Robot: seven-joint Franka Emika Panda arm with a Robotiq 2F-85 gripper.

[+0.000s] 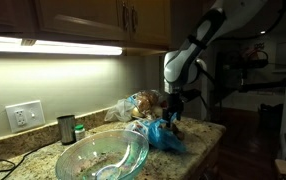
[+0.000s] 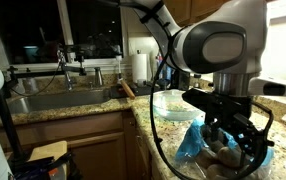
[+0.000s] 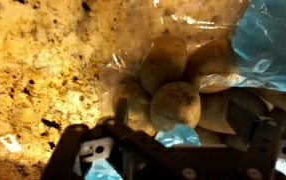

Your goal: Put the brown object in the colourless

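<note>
A brown potato [image 3: 175, 104] lies with several others in a clear plastic bag with blue print [image 3: 268, 40] on the granite counter. My gripper [image 3: 183, 125] is open, right above this potato, with one finger on each side and not touching it. In both exterior views the gripper [image 1: 173, 108] [image 2: 233, 135] hangs low over the blue bag [image 1: 165, 136] [image 2: 191, 142]. The colourless glass bowl [image 1: 103, 155] [image 2: 171, 102] stands on the counter beside the bag and holds only some scraps.
A dark cup [image 1: 66, 128] and a small green bottle [image 1: 79, 130] stand near the wall socket [image 1: 23, 115]. A sink [image 2: 53, 100], a paper towel roll [image 2: 140, 67] and a wooden piece [image 2: 128, 90] lie beyond the bowl. The counter edge is near the bag.
</note>
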